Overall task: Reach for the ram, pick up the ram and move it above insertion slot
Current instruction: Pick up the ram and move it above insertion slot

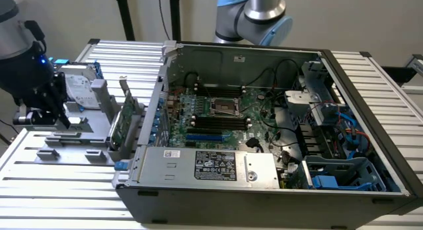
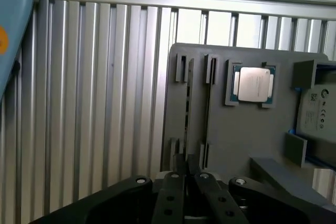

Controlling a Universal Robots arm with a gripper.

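Observation:
The ram (image 2: 188,106) shows edge-on as a thin dark strip lifted clear of the slotted holders of the grey fixture tray (image 2: 231,135). My gripper (image 2: 186,174) holds that strip, its black fingers (image 2: 170,195) drawn together with the ram between them. In the exterior view the gripper (image 1: 41,120) hangs over the fixture tray (image 1: 73,141) at that view's left, outside the open computer case (image 1: 264,190). The black memory slots (image 1: 218,122) lie on the motherboard inside the case, well off to the exterior view's right of the gripper.
A silver processor (image 2: 253,84) and a hard drive (image 2: 317,109) rest on the fixture. A green expansion card (image 1: 126,122) stands upright between the fixture and the case wall. The ribbed aluminium table (image 1: 59,195) surrounds everything. A second arm's base (image 1: 258,17) rises behind the case.

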